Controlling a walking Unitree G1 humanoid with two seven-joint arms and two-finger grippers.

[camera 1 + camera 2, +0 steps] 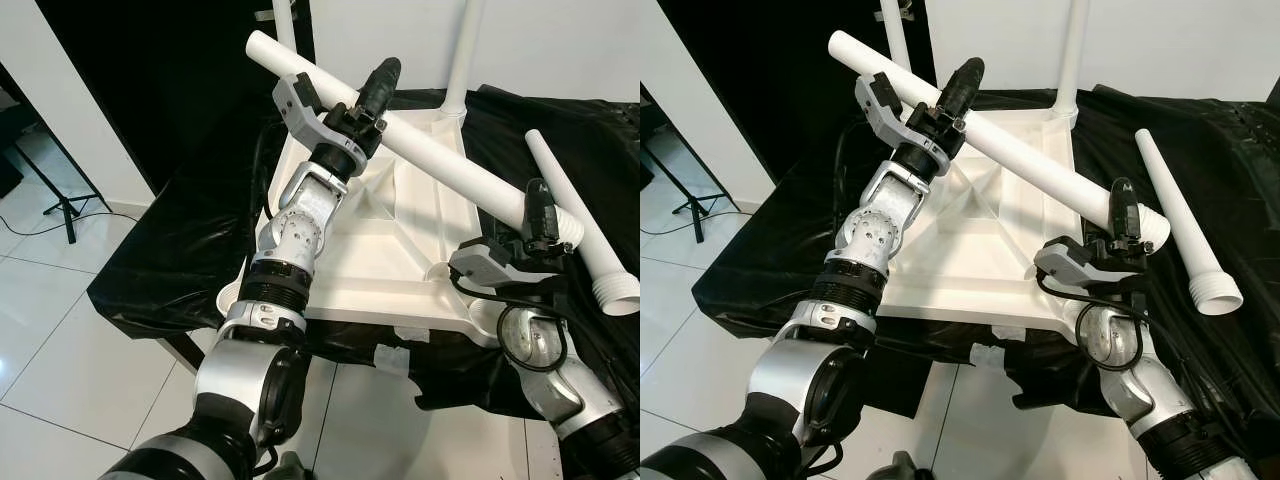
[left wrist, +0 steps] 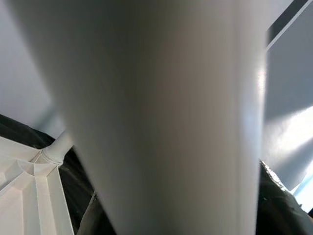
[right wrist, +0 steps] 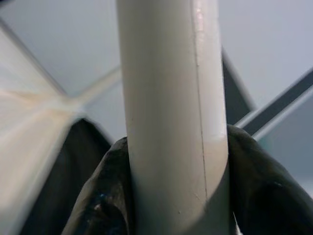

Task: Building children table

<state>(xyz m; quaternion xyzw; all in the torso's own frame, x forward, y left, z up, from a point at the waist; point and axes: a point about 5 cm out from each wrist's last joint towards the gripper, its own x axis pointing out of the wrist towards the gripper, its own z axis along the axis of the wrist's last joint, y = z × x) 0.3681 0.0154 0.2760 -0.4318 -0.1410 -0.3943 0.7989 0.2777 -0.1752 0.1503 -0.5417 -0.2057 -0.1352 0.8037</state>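
Observation:
A white children's table top (image 1: 400,250) lies upside down on black cloth. Two white legs (image 1: 462,50) stand upright in its far corners. Both grippers hold a third long white leg (image 1: 440,155) slanting above the top. My left gripper (image 1: 375,88) is shut around the leg's upper, narrow part. My right gripper (image 1: 540,205) is shut on it just behind the wide ribbed end, above the near right corner socket (image 1: 450,272). The held leg (image 2: 161,117) passes close in front of the left wrist camera. In the right wrist view the leg (image 3: 171,107) sits between the black fingers (image 3: 264,186).
A fourth loose white leg (image 1: 585,230) lies on the black cloth (image 1: 170,260) to the right of the table top. Bits of white tape (image 1: 392,357) stick to the cloth's front edge. A tripod stand (image 1: 60,205) stands on the white tiled floor at the left.

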